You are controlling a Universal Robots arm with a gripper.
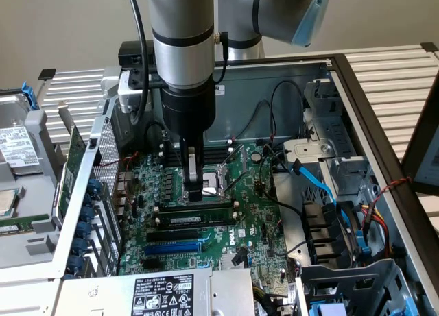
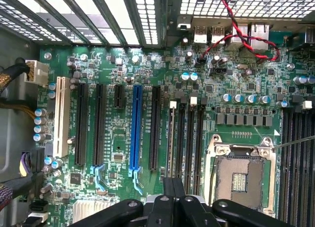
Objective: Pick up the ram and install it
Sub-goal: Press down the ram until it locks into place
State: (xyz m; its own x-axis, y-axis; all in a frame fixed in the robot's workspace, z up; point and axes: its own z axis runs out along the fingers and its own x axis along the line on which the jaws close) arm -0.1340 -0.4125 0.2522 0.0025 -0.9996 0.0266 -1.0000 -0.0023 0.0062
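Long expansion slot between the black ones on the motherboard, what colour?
Blue. The long blue expansion slot shows best in the wrist view, flanked by black slots.

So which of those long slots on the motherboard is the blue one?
The long blue slot, the one among the black expansion slots with a black one on each side; the rest are black.

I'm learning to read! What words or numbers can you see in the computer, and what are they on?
"DELL": white letters on the green motherboard.
White sticker on the power supply: print and symbols too small to read.
Label on the ram: too small to read.
Motherboard markings in the wrist view: too blurred to read.
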